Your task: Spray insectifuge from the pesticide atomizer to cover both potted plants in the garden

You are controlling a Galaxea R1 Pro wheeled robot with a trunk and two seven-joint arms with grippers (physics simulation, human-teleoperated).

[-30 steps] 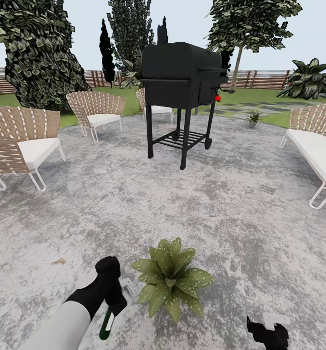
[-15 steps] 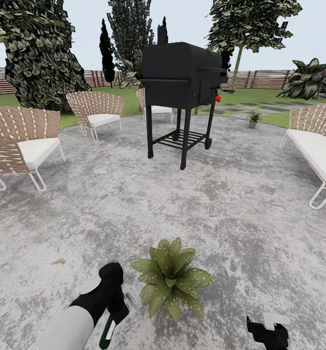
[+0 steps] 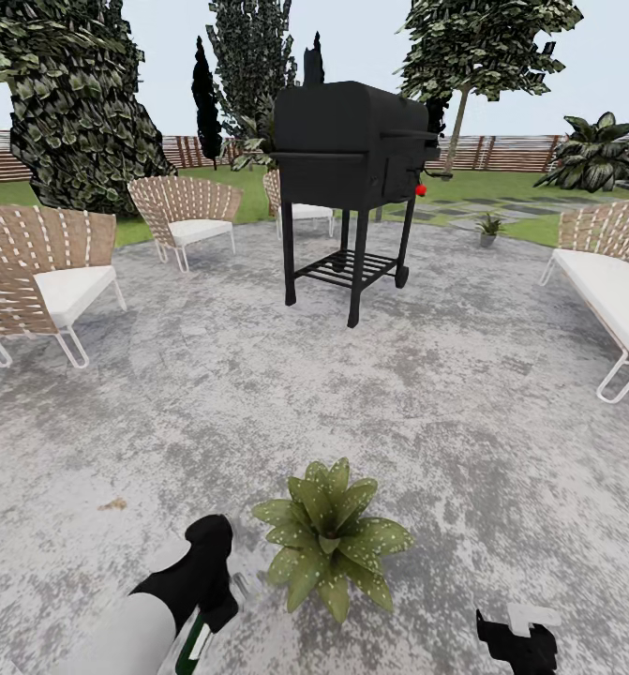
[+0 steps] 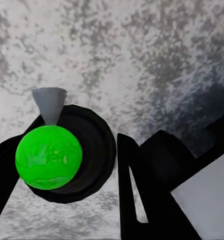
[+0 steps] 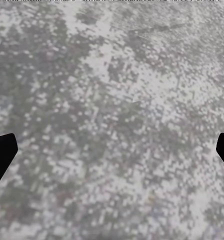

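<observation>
Left claw (image 3: 204, 626), bottom left of head view, clamped on the spray bottle (image 3: 193, 645) beside the plant (image 3: 331, 537); right claw (image 3: 518, 641) spread, empty; nozzle off-aim risks spraying bare patio (image 3: 445, 422).

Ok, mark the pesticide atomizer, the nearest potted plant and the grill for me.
pesticide atomizer (image 3: 193, 645): head view, on the white label band below the left gripper.
potted plant (image 3: 331, 542): head view, centre of the leaf rosette.
grill (image 3: 347, 142): head view, front of the black lid.
</observation>
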